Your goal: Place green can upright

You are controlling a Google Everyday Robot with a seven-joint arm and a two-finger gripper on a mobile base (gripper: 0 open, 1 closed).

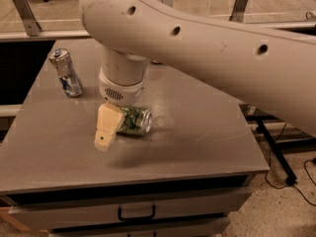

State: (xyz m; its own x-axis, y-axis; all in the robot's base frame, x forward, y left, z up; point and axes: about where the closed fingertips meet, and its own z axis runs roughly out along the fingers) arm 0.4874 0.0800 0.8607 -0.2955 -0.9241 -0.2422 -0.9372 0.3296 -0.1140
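Trouble spot here, as we see it, is the grab itself. Green can (pixel 134 121) is lying on its side around mid-table, silver end facing right. The gripper (pixel 107 127) is down at the can's left end, covering part of it from our angle. We honestly can't tell whether the gripper is spread, closed up, or already pinching the can, because its near side blocks the contact spot.

So what could go wrong?

- **Rolling:** a round can on a smooth grey table (pixel 207 132) rolls easily. If the gripper bumps it off-centre before getting hold, we'd guess it rolls toward the front edge. We see no lip there to stop it.
- **Slipping:** if the hold is only on the very end of the can, tipping it up could let it pivot and slip out. Thin aluminium also dents if it's squeezed hard.
- **Flopping over:** letting go while the can is leaning probably means it goes straight back onto its side.

The dented silver-blue can (pixel 65 73) stands well apart at the back left, so we don't expect the gripper to knock it. That said, the big white arm (pixel 207 38) hangs over a lot of the table.
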